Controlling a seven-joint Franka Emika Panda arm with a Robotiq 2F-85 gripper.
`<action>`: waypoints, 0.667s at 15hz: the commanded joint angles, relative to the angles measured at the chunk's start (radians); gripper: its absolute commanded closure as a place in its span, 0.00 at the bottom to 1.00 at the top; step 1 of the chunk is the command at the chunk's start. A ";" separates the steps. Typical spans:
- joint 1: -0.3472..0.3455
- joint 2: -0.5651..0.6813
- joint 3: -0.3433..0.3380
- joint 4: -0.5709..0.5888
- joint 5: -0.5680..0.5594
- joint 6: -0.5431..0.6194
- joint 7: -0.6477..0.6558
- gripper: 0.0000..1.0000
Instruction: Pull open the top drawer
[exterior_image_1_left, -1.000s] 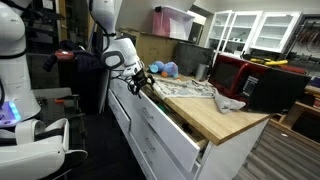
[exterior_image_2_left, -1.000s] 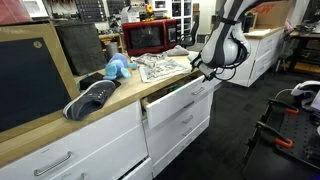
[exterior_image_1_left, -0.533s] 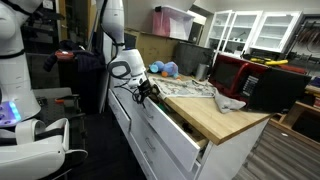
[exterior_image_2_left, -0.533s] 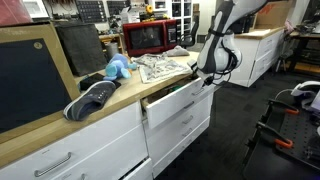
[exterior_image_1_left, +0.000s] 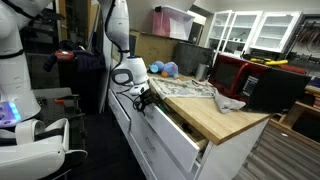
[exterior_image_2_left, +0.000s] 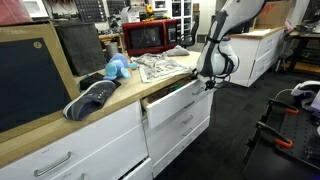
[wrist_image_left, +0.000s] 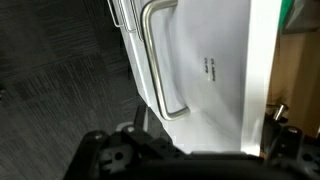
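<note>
Top drawer (exterior_image_1_left: 176, 126): long, shallow, white-fronted, standing partly open from the cabinet under the wooden countertop (exterior_image_1_left: 214, 118); in both exterior views its front panel juts clear of the taller white drawer fronts (exterior_image_2_left: 186, 126) below it. Handle (wrist_image_left: 157, 60): slim metal bar on the white front, running from 12 o'clock toward the centre of the wrist view, with pale wood showing past the panel's edge at 3 o'clock. Gripper (exterior_image_1_left: 146, 97): black, on a white arm, at the end of the drawer front nearest the arm, touching or just beside it; which of the two cannot be told. Fingers (wrist_image_left: 282, 136): dark and blurred along the 6 o'clock edge of the wrist view, just beside the panel; the jaws are spread and grasp nothing. Countertop contents: red microwave (exterior_image_1_left: 232, 72) at the back; printed papers (exterior_image_2_left: 160, 66) above the drawer; blue soft toy (exterior_image_2_left: 118, 68) beside the papers; dark shoe (exterior_image_2_left: 90, 100) near the front edge, well apart from the gripper. Floor (wrist_image_left: 60, 70): dark carpet, filling the 9 o'clock side of the wrist view.
</note>
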 joint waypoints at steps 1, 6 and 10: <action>-0.044 -0.076 0.064 -0.071 0.032 -0.085 0.008 0.00; -0.120 -0.179 0.187 -0.224 0.013 -0.062 0.008 0.00; -0.166 -0.245 0.275 -0.372 0.011 -0.049 0.008 0.00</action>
